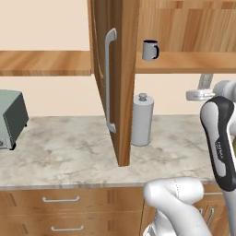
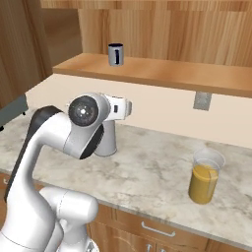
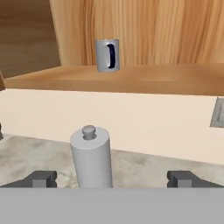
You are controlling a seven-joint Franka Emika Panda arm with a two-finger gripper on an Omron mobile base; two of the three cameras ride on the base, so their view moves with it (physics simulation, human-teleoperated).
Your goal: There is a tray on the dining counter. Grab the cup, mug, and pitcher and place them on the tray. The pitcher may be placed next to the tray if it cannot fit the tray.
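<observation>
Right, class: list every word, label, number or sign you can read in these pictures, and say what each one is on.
Small dark lettering runs along the white robot arm's dark link: too blurred to read.
The grey mug with dark handle, the grey metal cylinder with a knob and the clear glass pitcher of orange liquid carry no text.

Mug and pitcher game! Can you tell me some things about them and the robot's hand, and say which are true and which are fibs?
1. The mug stands on the wooden shelf. True.
2. The pitcher is empty. False: it holds orange-yellow liquid.
3. The hand is open and holds nothing. True.
4. The mug lies tipped on its side. False: it stands upright.
5. The grey cylinder with a knob stands on the counter, below the shelf. True.
6. The pitcher sits on the shelf beside the mug. False: it stands on the counter.
</observation>
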